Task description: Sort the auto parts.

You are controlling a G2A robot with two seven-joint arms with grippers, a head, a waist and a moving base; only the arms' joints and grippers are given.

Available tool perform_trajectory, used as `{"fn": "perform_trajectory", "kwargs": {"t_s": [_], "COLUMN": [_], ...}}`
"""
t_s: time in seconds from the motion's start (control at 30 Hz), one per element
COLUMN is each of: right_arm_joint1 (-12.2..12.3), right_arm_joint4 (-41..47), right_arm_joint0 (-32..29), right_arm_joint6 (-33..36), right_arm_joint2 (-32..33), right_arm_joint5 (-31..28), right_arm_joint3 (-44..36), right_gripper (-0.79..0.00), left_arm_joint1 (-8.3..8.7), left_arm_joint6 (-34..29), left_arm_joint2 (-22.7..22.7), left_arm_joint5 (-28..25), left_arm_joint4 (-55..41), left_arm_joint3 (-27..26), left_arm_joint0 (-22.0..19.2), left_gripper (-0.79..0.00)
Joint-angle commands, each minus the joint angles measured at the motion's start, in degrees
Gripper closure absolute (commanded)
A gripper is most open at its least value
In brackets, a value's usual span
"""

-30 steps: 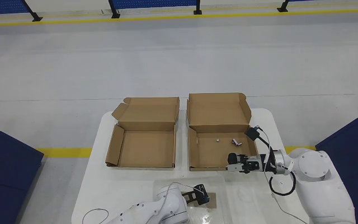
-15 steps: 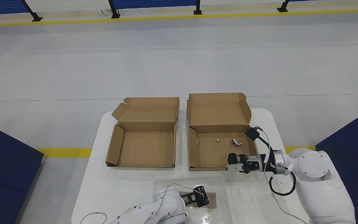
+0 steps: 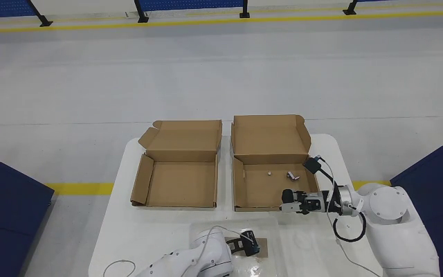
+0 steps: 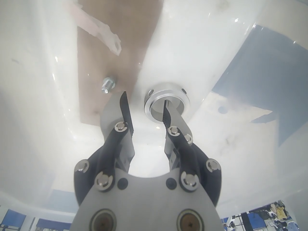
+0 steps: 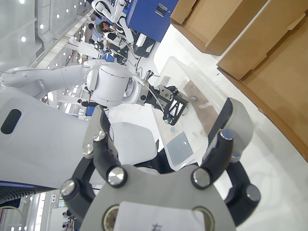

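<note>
A white bench (image 3: 121, 221) carries two open cardboard boxes side by side, lids folded back. The left box (image 3: 180, 183) has a bare floor. The right box (image 3: 256, 194) holds a tiny pale part (image 3: 268, 173) and, near it, a small metal part (image 3: 291, 175), both toward its back wall. In front of the boxes sits a clear tray (image 3: 297, 239) with a brown card (image 4: 115, 13) lying flat inside it. A translucent plastic clip (image 4: 96, 31) lies on the card, and a short silver bolt (image 4: 108, 85) rests on it too, just beside one finger of the left claw (image 4: 144, 98). That claw is down inside the tray, spread and gripping nothing. One fingertip dips into the bore of a metal ring (image 4: 168, 92) lying flat on the tray floor next to the card. The other fingertip stands outside the ring, apart from its wall, between ring and bolt. The right claw (image 3: 285, 201) hovers over the front right corner of the right box, its fingers spread wide with nothing between them.
</note>
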Motion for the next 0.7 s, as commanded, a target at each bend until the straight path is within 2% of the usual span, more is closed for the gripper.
{"fn": "perform_trajectory", "kwargs": {"t_s": [0.0,0.17,0.4,0.67], "right_arm_joint1": [0.0,0.0,0.0,0.0], "right_arm_joint4": [0.0,0.0,0.0,0.0], "right_arm_joint0": [0.0,0.0,0.0,0.0], "right_arm_joint6": [0.0,0.0,0.0,0.0], "right_arm_joint2": [0.0,0.0,0.0,0.0], "right_arm_joint5": [0.0,0.0,0.0,0.0], "right_arm_joint3": [0.0,0.0,0.0,0.0], "right_gripper": [-0.785,-0.785,-0.785,-0.785], "left_arm_joint1": [-0.11,-0.35,-0.39,-0.76], "left_arm_joint6": [0.1,-0.2,-1.0,-1.4], "left_arm_joint2": [0.0,0.0,-0.5,0.2], "left_arm_joint5": [0.0,-0.2,0.6,-0.6], "left_arm_joint4": [0.1,0.2,1.4,1.3], "left_arm_joint3": [0.1,0.4,-0.1,-0.1], "left_arm_joint0": [0.0,0.0,0.4,0.9], "left_gripper": [-0.234,-0.179,-0.200,-0.215]}}
